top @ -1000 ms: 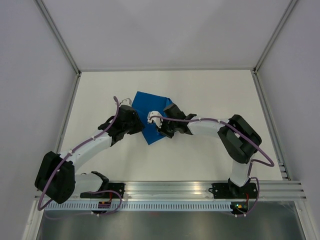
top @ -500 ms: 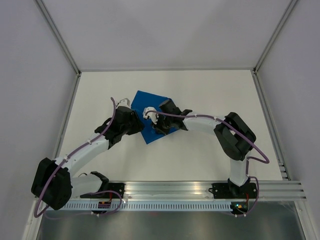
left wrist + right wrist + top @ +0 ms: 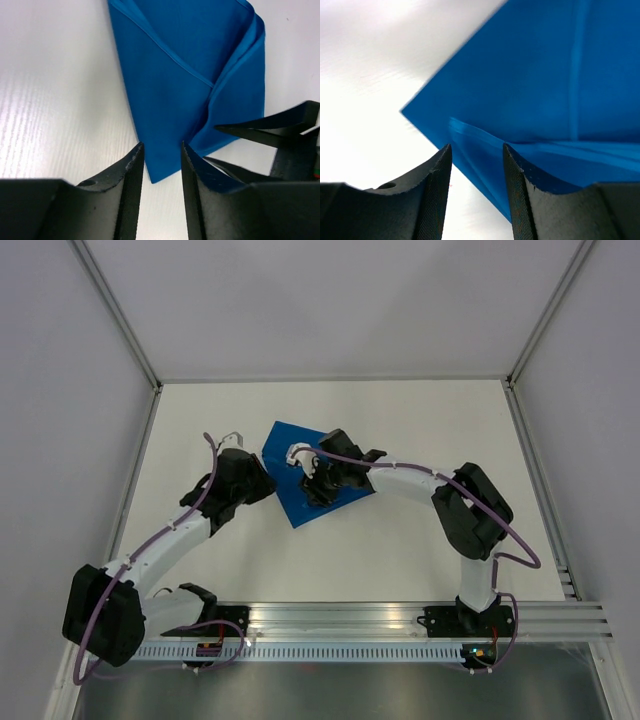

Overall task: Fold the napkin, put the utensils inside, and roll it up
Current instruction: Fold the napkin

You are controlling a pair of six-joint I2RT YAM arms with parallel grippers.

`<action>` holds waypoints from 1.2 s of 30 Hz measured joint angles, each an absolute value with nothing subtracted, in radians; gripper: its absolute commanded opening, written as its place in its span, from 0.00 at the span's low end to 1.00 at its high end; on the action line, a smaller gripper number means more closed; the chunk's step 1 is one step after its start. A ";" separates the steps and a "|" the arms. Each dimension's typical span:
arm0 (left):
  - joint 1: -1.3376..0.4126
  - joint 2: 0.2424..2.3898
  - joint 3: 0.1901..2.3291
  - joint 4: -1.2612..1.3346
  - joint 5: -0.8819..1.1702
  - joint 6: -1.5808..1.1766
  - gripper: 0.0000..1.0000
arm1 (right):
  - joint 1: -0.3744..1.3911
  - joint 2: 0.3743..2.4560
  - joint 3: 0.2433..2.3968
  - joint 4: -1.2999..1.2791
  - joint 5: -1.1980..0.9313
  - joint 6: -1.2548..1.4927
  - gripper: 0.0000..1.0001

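Note:
The blue napkin [image 3: 288, 445] lies folded on the white table, with layered edges showing in the left wrist view [image 3: 190, 60] and the right wrist view [image 3: 545, 75]. My left gripper [image 3: 268, 483] is open at the napkin's left side; a pointed corner of the cloth lies on the table between its fingers [image 3: 162, 150]. My right gripper [image 3: 312, 490] is open low over the middle of the napkin, with a folded edge between its fingers [image 3: 476, 150]. The right gripper's black fingers [image 3: 280, 125] show beside the cloth in the left wrist view. No utensils are in view.
The white table [image 3: 420, 430] is enclosed by pale walls with metal frame posts at the back corners. A metal rail [image 3: 340, 615] carrying both arm bases runs along the near edge.
My left gripper has drawn back to the left, off the napkin to its edge. My right gripper has moved left and a little farther across the napkin.

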State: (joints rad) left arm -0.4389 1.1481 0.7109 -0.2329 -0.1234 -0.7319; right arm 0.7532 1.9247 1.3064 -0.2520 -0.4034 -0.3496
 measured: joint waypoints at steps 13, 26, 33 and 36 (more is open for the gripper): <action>-0.263 1.481 0.773 -0.200 -0.145 -0.803 0.02 | 0.440 1.924 1.411 -0.287 -0.226 -0.250 0.45; -0.254 1.769 0.990 -0.199 -0.148 -0.803 0.02 | 0.408 1.924 1.269 -0.314 -0.117 -0.281 0.31; -0.254 1.822 1.048 -0.192 -0.140 -0.803 0.02 | 0.406 1.923 1.224 -0.317 -0.134 -0.294 0.29; -0.254 1.843 1.074 -0.189 -0.126 -0.801 0.02 | 0.412 1.921 1.219 -0.312 -0.139 -0.299 0.28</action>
State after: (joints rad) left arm -0.2539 1.8431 1.0737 -0.1894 -0.1261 -0.8005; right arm 0.4118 1.9213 1.2190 -0.3122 -0.1390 -0.2993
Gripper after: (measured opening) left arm 0.025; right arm 0.291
